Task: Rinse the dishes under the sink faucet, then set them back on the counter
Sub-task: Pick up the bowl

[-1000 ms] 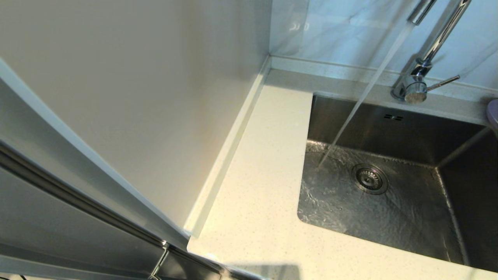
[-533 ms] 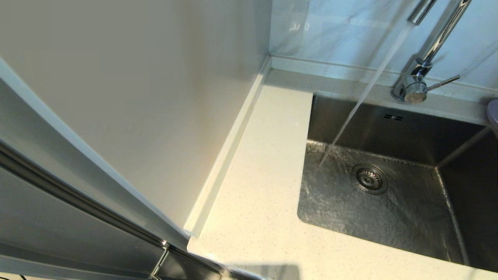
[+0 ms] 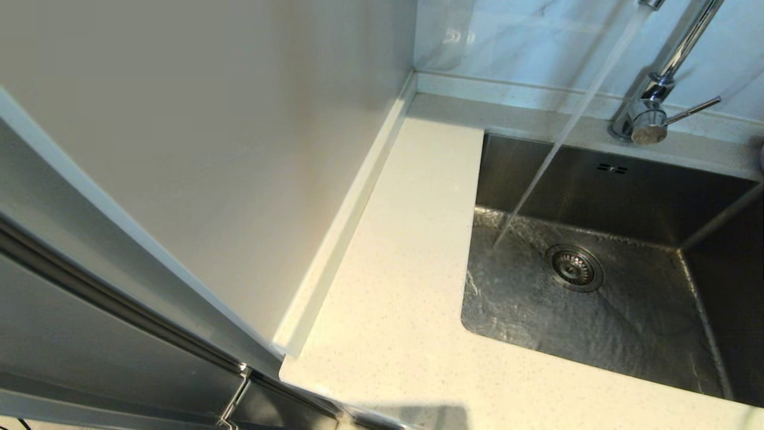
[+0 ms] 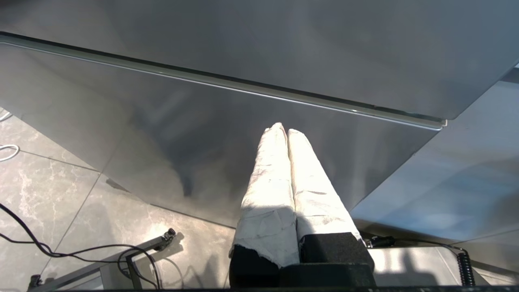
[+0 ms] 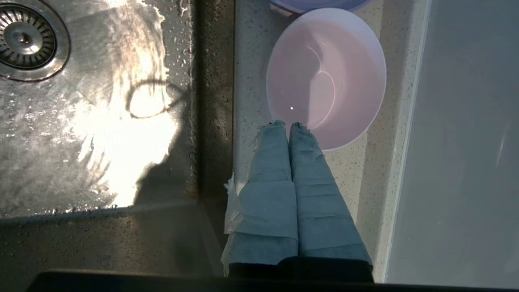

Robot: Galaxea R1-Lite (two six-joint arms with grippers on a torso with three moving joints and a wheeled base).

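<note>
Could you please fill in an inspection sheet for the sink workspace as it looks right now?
Surface: speckled counter around the sink; wet sink floor.
Job's things: faucet running into the sink; pink bowl on the counter beside the sink, lilac dish just beyond it.
Clutter: nothing seen.
Grippers: right gripper shut, empty, at the bowl's near rim; left gripper shut, empty, down by a steel panel.
Cables: black cables on the floor.
Surroundings: marble wall, tiled floor.

Faucet (image 3: 650, 113): spout and neck cut off by the head view's top edge. Sink (image 3: 597, 179): right side cropped. Lilac plate (image 5: 320, 4): only a sliver visible beyond the pink bowl (image 5: 326, 77).
</note>
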